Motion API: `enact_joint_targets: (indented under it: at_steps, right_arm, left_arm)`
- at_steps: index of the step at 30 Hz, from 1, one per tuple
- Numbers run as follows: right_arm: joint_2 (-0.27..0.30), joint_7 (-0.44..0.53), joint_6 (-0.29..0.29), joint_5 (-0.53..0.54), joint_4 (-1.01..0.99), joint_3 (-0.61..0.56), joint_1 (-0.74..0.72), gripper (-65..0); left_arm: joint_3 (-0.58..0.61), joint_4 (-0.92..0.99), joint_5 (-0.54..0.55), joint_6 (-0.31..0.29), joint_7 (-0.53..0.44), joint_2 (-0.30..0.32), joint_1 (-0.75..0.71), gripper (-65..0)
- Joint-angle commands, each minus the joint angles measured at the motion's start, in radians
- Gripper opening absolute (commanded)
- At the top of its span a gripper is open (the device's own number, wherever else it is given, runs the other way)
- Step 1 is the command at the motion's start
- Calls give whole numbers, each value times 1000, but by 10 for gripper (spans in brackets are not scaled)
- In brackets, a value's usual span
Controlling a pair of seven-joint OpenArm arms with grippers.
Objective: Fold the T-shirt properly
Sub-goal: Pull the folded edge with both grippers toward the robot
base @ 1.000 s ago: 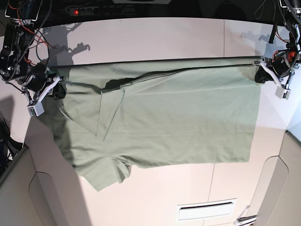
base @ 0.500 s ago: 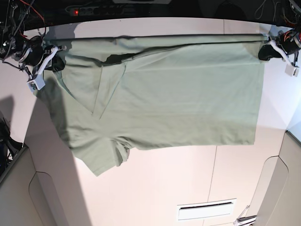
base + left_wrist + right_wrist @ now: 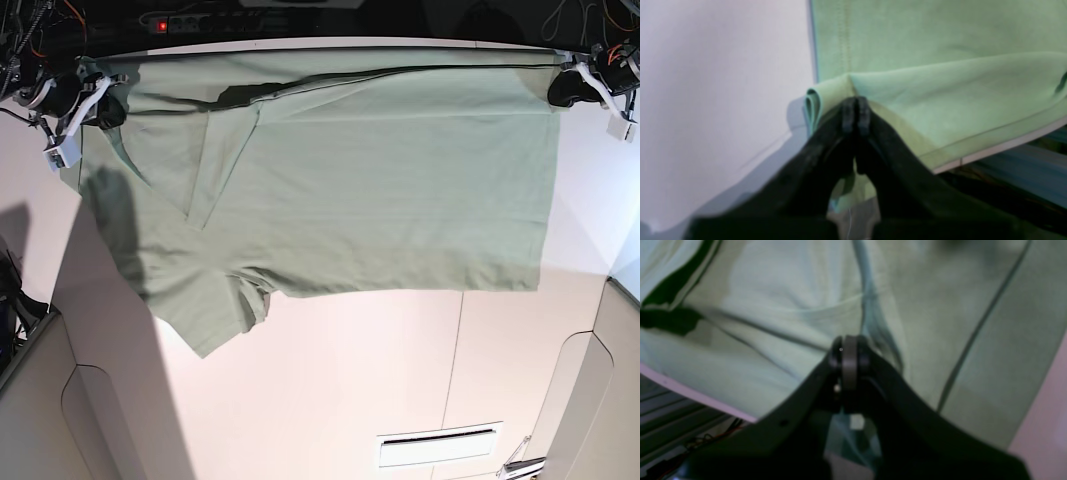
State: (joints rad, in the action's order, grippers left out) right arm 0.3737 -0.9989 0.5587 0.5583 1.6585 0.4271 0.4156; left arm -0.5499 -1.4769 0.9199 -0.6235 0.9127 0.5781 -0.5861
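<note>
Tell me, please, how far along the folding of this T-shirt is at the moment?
Early stage. Done: one lengthwise fold, the T-shirt doubled over with a single sleeve showing. In hand: the left tool and right tool each pinch an end of the far edge at the table's back rim. Left: lay it flat, tuck the sleeve, fold crosswise.

right black gripper [image 3: 849,350]: jaws pinched on fabric | pale sage-green knit T-shirt [image 3: 780,306]: creased (dark seam visible)

pale table [image 3: 350,380], sage-green t-shirt [image 3: 360,190] spread flat over its far half
</note>
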Motion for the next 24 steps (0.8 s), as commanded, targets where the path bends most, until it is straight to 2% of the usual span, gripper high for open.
enact_joint_targets:
  at_steps: [1, 5, 7, 11, 15, 16, 20, 22, 24]
  right_arm:
    - [14, -48, -12, -48, -1, 23, 8, -650]
    - [14, -49, -12, 29, 0, 61, 8, -650]
    - [14, -49, -12, 79, 5, 80, 8, -650]
    - [14, -50, -12, 164, 60, 124, 8, -650]
    - [14, -49, -12, 190, 169, 159, -7, -650]
    - [14, -48, -12, 190, 195, 163, -20, -610]
    - [14, -8, -10, 187, 259, 164, -116, -433]
    - [13, 76, -1, 158, 260, 164, -179, -397]
    - [13, 151, -1, 95, 260, 163, -242, -396]
  left_arm:
    - [-20, -2, -40, 6, 26, 14, -6, -650]
    - [-71, -2, -11, 6, 27, 15, 2, -650]
    - [-108, -6, 37, 1, 27, 15, 5, -650]
    - [-203, -40, 164, -75, 34, 15, 5, -650]
    - [-303, -98, 233, -75, 48, 15, 5, -650]
    - [-324, -115, 241, -75, 49, 15, 7, -642]
    - [-389, -169, 251, -75, 49, 15, 7, -493]
    - [-401, -187, 251, -75, 49, 15, 7, -453]
    - [-401, -192, 251, -75, 49, 15, 7, -437]
